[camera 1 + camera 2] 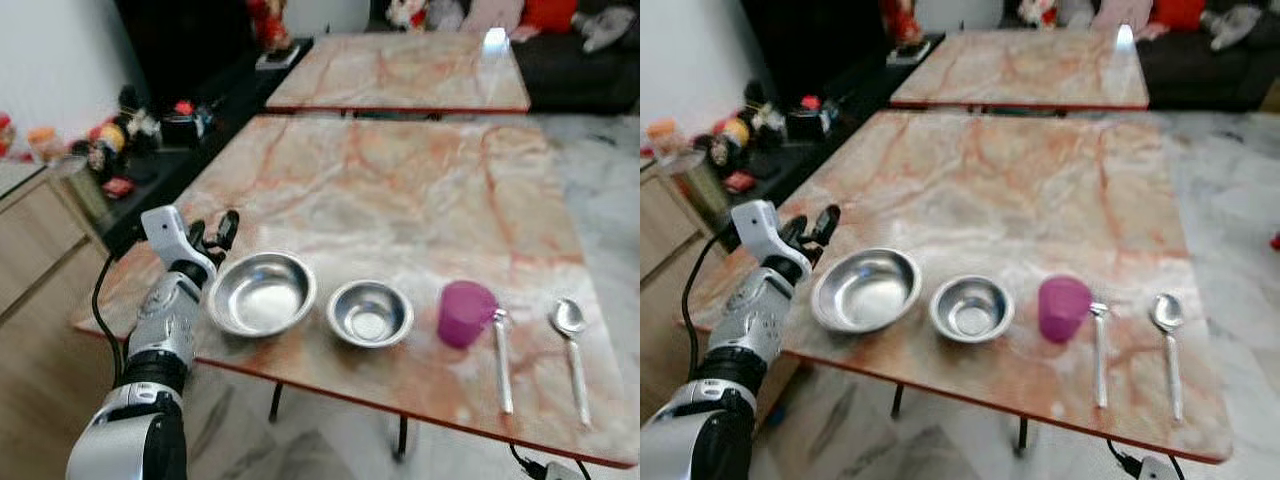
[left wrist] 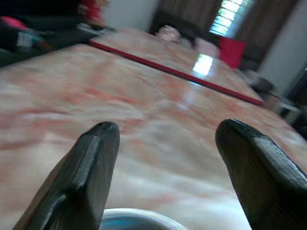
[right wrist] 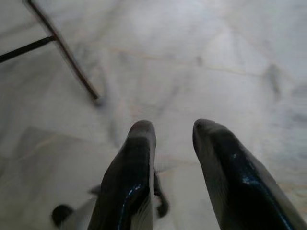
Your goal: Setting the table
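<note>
While hovering spread and empty just beside the large round steel bowl (image 1: 262,293) at the near edge of the pink marble desk (image 1: 400,190), left tool (image 1: 213,237) best eased over the rim, then pinched on the wall. Smaller steel bowl (image 1: 370,313), purple plastic cup (image 1: 465,313), steel fork and steel spoon (image 1: 571,355) in a row alongside; fork and spoon handles lengthwise toward the near edge. Right tool (image 3: 172,143) hanging above the floor, slightly parted, holding nothing.

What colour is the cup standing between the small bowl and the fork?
The cup is purple, clearest in the left eye view.
</note>
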You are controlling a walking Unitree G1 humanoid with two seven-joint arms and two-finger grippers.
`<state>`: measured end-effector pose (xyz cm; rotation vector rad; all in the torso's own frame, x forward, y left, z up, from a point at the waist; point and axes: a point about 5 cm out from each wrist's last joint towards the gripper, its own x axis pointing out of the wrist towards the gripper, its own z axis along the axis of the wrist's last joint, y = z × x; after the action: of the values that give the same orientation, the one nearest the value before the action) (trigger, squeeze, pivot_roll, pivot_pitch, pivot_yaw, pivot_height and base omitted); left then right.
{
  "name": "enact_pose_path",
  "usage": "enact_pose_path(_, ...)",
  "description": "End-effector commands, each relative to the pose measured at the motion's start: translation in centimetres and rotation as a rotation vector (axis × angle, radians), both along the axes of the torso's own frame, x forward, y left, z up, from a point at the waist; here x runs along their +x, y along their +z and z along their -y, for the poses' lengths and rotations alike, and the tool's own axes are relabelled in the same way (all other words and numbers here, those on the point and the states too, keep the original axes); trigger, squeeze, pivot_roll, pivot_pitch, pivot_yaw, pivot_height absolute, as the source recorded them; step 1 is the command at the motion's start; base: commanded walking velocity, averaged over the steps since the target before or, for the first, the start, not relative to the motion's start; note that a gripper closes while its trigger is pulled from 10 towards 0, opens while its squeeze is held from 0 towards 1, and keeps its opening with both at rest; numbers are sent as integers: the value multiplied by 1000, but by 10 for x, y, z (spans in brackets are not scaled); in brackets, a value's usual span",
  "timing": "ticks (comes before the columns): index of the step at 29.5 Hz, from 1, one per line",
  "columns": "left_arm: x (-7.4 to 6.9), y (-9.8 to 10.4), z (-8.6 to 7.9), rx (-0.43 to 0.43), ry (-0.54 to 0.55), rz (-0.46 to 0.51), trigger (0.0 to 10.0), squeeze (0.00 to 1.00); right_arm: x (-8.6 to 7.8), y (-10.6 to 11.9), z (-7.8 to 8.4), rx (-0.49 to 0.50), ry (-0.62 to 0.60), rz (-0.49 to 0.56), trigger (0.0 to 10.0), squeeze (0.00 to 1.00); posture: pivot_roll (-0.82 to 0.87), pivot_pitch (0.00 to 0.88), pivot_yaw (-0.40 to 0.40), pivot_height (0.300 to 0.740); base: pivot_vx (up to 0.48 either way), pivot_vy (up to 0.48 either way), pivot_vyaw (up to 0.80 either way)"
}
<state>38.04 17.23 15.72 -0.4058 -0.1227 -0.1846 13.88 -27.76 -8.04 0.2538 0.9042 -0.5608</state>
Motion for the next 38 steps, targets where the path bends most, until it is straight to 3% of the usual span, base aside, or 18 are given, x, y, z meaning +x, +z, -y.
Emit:
enact_pose_path(1, 1, 8, -13, 14, 30, 19, 10000, 0, 5, 0, -6, 19, 1, 13, 10000, 0, 7, 46, 68, 740, 251, 0, 0)
enact_pose_path(12, 3, 2, -27, 20, 48, -97, 10000, 0, 5, -1, -7, 20, 4, 6, 10000, 0, 13, 46, 71, 740, 0, 0, 0)
enact_pose_path(19, 7, 1, -40, 74, 103, -183, 10000, 0, 5, -1, -8, 22, 8, 6, 10000, 0, 11, 35, 74, 740, 0, 0, 0)
enact_pose_path(21, 7, -2, -46, 129, 129, -224, 10000, 0, 5, -1, -8, 22, 7, 5, 10000, 0, 10, 26, 79, 740, 0, 0, 0)
enact_pose_path(26, 6, -4, -56, 129, 168, -268, 10000, 0, 4, -2, -9, 21, 7, 3, 10000, 0, 10, 22, 78, 740, 0, 0, 0)
enact_pose_path(34, 1, -16, -53, 184, 13, -328, 10000, 0, 4, -2, -9, 23, 0, 5, 10000, 0, 10, 31, 79, 740, 0, 0, 0)
enact_pose_path(38, 0, -18, -56, 181, 19, -345, 10000, 0, 4, -2, -9, 23, 0, 4, 10000, 0, 13, 38, 77, 740, 0, 0, 0)
